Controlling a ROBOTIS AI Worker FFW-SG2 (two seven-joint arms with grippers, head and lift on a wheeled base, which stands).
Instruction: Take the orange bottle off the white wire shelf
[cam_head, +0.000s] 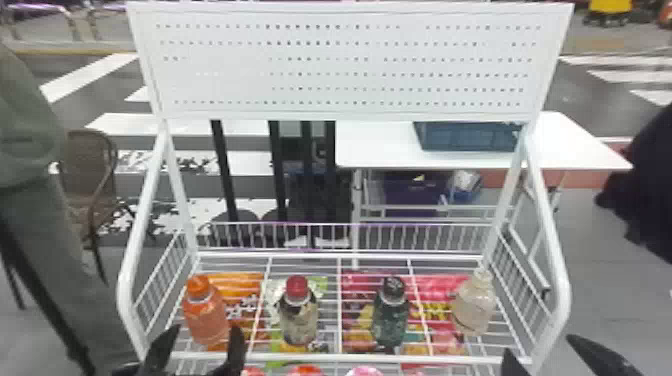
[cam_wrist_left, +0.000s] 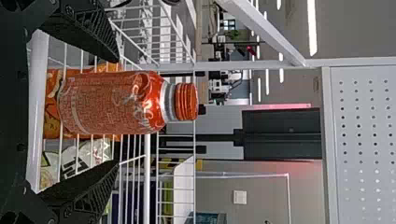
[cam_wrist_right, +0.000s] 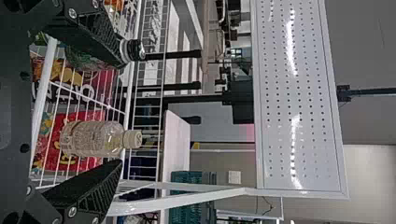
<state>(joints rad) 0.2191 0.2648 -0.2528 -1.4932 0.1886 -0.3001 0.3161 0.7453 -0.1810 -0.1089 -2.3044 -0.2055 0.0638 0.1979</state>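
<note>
Orange bottle (cam_head: 205, 317), upright on the wires of the white wire shelf (cam_head: 375, 257), at the robot's left end and just behind the front rail (cam_head: 325, 358). It looks like a small plastic drink bottle with a printed body, so I'd expect a modest weight if full and very little if empty; the views don't settle which. The wall would probably give slightly under a squeeze, and the smooth surface may slip if held loosely or off-centre. Nothing about it looks fragile, though too hard a pinch could dent it.

The best hold is around the middle of the body, below where the shoulder narrows to the neck and the ridged orange cap (cam_wrist_left: 187, 101). A grip on the cap would leave the weight swinging beneath. Lifting straight up first should clear the rail, and the red-capped bottle (cam_head: 298, 316) beside it leaves some room, provided the inner finger doesn't swing wide.

The left hand (cam_wrist_left: 117, 111) has its fingers spread well apart, one on each side of the body, with what looks like a gap on both sides. It holds nothing, and I see no clear contact. Whether the fingers reach far enough forward for a full grip is hard to judge; a little more advance before closing may be needed.

The right hand (cam_wrist_right: 123, 112) is by the shelf's other end, fingers apart and empty, near the clear bottle (cam_wrist_right: 93, 138).
</note>
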